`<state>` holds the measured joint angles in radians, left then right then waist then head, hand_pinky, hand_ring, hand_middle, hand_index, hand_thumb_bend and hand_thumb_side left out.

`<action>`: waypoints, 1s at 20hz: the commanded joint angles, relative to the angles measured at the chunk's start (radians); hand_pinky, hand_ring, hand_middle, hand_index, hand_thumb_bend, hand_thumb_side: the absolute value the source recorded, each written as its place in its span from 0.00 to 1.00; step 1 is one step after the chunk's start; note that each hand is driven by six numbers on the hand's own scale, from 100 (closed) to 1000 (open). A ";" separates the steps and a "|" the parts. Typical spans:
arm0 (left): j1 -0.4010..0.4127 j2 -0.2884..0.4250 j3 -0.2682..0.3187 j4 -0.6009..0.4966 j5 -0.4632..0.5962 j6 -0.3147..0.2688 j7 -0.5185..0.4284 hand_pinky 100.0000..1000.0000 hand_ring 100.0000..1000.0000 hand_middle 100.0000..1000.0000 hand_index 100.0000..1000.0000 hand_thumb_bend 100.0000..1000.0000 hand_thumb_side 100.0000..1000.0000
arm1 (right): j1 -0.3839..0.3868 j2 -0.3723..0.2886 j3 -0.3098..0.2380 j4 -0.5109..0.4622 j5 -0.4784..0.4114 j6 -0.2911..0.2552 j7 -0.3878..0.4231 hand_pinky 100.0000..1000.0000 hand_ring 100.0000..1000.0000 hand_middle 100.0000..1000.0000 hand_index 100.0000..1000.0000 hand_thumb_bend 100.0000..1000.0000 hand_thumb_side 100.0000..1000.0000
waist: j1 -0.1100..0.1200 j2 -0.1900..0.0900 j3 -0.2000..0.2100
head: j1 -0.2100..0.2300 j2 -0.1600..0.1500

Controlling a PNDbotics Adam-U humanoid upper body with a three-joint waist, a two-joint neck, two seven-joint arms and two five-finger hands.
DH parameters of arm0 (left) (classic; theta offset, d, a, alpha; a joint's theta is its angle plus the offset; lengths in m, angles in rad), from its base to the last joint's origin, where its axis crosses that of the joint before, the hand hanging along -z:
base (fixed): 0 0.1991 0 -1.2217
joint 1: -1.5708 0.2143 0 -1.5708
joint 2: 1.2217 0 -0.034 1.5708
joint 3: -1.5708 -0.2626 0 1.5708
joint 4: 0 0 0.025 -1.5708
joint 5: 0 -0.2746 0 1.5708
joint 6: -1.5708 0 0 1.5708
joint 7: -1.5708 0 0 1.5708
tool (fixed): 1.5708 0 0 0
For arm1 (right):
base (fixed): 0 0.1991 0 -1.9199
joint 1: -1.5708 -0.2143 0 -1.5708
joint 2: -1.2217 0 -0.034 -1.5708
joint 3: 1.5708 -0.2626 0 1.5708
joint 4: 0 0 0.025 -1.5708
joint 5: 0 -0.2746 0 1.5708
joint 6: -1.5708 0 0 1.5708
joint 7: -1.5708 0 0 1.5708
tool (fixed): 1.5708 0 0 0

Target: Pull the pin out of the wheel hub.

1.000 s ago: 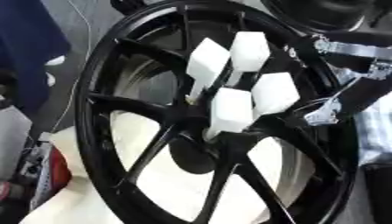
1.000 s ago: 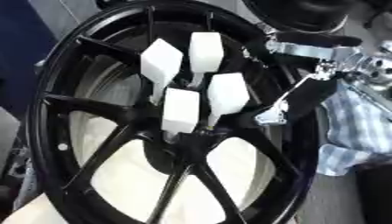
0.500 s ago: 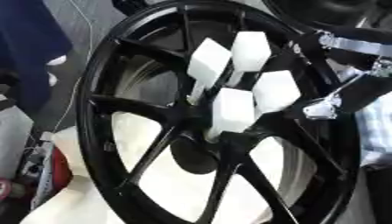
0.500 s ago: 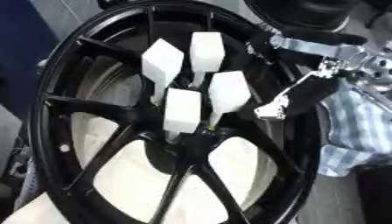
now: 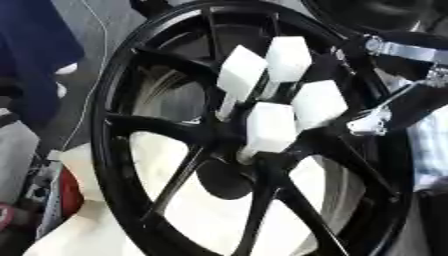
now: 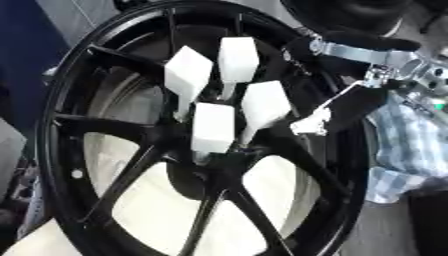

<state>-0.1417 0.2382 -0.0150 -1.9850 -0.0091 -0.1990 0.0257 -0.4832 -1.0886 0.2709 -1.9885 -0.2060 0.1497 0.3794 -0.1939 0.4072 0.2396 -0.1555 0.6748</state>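
A black spoked wheel (image 5: 131, 125) stands tilted and fills both views. Several white pins with blocky heads stick out of its hub (image 5: 254, 155): two upper ones (image 6: 188, 72) (image 6: 238, 57), a lower one (image 6: 213, 127) and a right one (image 6: 265, 102). My right hand (image 6: 350, 102), black with silver joints, reaches in from the upper right over the rim. One straight finger with a silver tip (image 6: 311, 122) points at the right pin and stops a little short of it. The hand holds nothing. My left hand shows in no view.
The wheel rests on a white base (image 5: 79, 235). A red object (image 5: 70, 195) lies at the lower left. Dark blue clothing (image 5: 35, 60) stands at the left edge. A checked cloth (image 6: 411, 150) lies to the right, and another dark tyre (image 6: 350, 12) sits at the top right.
My right hand's fingertip has risen slightly beside the right pin. The right pin's head has tipped slightly up; the other pins and the wheel have not moved.
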 commanded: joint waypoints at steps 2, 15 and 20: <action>-0.006 0.006 0.000 -0.015 -0.002 0.003 0.001 0.78 0.94 0.66 0.78 0.00 0.76 | -0.009 -0.031 -0.018 -0.011 -0.010 0.000 0.003 0.59 0.65 0.70 0.65 0.45 0.14 | 0.006 -0.023 -0.001 | 0.002 -0.011; -0.008 0.005 0.000 -0.015 -0.003 0.014 0.001 0.78 0.94 0.67 0.78 0.00 0.75 | -0.035 -0.022 -0.014 -0.011 -0.062 0.001 0.023 0.57 0.61 0.64 0.61 0.44 0.12 | -0.002 -0.025 0.008 | 0.019 -0.004; -0.008 0.005 0.001 -0.015 -0.005 0.017 0.002 0.78 0.93 0.67 0.78 0.00 0.75 | -0.043 -0.019 -0.011 -0.011 -0.070 0.006 0.026 0.56 0.60 0.64 0.61 0.44 0.12 | -0.005 -0.027 0.010 | 0.018 0.003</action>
<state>-0.1426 0.2379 -0.0149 -1.9850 -0.0092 -0.1844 0.0275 -0.5132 -1.0870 0.2715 -1.9885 -0.2658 0.1549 0.4038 -0.2056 0.4064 0.2487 -0.1383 0.6756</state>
